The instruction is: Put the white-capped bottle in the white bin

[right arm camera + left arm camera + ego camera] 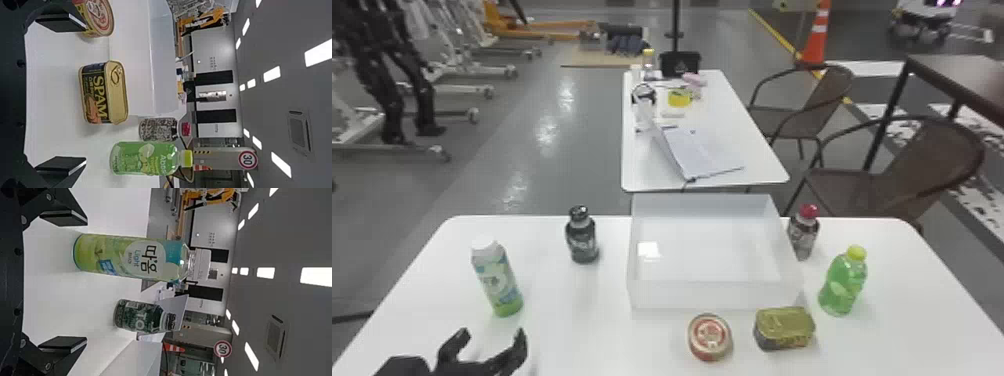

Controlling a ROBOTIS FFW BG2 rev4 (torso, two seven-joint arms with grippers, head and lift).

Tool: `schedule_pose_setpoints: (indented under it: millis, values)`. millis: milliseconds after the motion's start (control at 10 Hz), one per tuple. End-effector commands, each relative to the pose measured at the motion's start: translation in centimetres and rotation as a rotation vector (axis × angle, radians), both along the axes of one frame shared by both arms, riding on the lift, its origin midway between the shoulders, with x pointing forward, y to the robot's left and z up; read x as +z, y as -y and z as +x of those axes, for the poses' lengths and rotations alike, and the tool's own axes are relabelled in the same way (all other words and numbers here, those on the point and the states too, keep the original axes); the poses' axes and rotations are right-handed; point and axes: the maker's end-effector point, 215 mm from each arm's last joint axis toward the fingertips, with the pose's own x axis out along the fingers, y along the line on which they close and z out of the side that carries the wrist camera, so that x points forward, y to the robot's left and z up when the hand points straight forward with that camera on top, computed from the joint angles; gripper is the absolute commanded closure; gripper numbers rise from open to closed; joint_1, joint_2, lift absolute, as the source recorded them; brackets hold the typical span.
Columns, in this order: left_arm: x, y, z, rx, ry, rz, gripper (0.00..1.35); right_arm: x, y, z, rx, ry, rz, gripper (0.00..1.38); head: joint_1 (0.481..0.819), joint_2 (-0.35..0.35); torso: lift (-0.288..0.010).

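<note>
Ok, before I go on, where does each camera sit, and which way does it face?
Head view: on the head, facing forward and down at the table and white bin; left gripper low at left.
Left wrist view: left wrist, facing past its open fingers to the white-capped bottle.
Right wrist view: right wrist, facing past its open fingers to the rectangular can.
Both wrist views share the bin.

All views share the white bin (pixel 717 296) (head's from above).
</note>
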Motion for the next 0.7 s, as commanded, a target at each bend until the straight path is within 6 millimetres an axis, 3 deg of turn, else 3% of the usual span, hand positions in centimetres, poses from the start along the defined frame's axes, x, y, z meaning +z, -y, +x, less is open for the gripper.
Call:
schedule_pose_setpoints:
  millis: [0,600]
  values:
    - [-0.1,0.7,2.1,0.011,0.014,-0.016,0.23,0.0,0.0,0.2,-0.001,0.002,0.0,0.1,0.549,0.0,-0.1]
    - [2.0,-1.1,9.0,0.135,0.072,0.023,0.23,0.6,-0.9,1.2,0.025,0.019,0.006,0.1,0.549,0.0,-0.1]
